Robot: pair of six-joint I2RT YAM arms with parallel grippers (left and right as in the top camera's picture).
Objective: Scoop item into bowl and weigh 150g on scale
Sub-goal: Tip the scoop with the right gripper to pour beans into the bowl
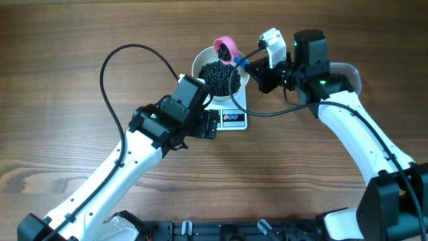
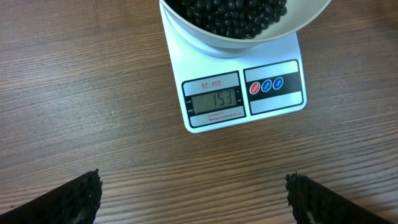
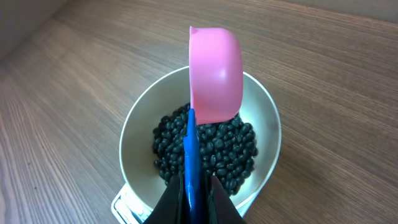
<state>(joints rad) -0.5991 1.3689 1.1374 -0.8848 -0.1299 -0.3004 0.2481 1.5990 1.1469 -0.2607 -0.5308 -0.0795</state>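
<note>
The white bowl [image 1: 198, 67] sits on the white scale [image 1: 234, 120] and holds a heap of black beans [image 1: 221, 75]. In the left wrist view the scale [image 2: 273, 106] shows its display [image 2: 214, 99] reading 153, with the bowl [image 2: 249, 40] and beans [image 2: 233, 12] above. My right gripper [image 3: 192, 190] is shut on the blue handle [image 3: 189, 155] of a pink scoop [image 3: 216, 74], tipped over the far side of the bowl [image 3: 140, 124] above the beans [image 3: 205, 149]. My left gripper [image 2: 193, 199] is open over bare wood just in front of the scale.
A clear tub [image 1: 348, 72] lies partly hidden under the right arm at the right. The left arm [image 1: 127, 167] stretches from the bottom left, its black cable [image 1: 110, 60] looping over the table. Wood tabletop [image 1: 67, 80] all round.
</note>
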